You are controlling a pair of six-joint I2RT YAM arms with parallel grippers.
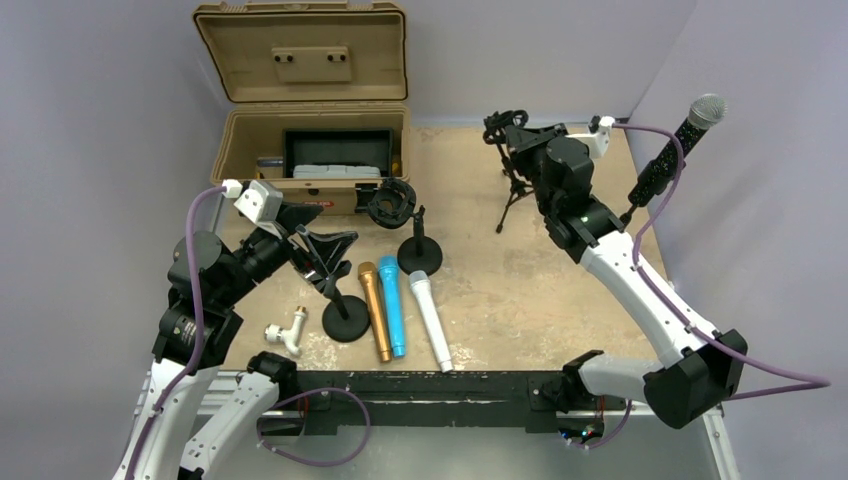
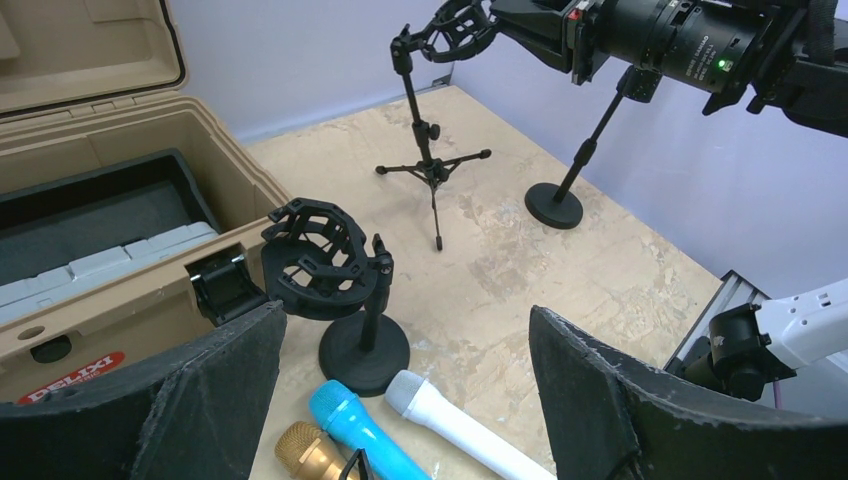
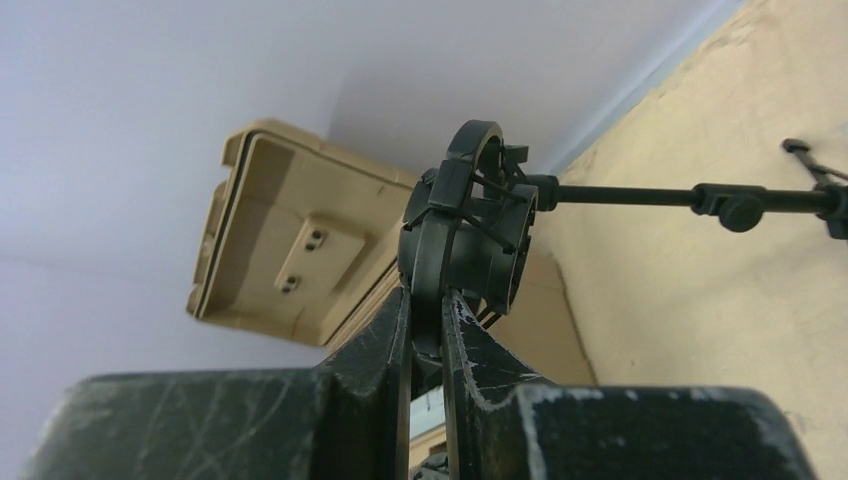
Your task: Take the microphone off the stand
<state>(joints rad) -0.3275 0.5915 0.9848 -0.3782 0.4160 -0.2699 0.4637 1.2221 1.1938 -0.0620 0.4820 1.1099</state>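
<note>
Just in front of the tan case (image 1: 232, 140), the left gripper (image 2: 405, 312) hangs with its fingers spread wide, holding nothing. Well to the right of the case, the right gripper (image 3: 428, 305) is pinched on the ring holder (image 3: 470, 215) of a tripod (image 1: 513, 190). Farthest right of the case, the microphone (image 1: 662, 165) sits tilted in its stand (image 2: 553, 205), mesh head (image 1: 707, 109) up. I'd guess it's stiff, light and top-heavy; grab the rough black body, not the mesh, and mind the stand tipping
</note>
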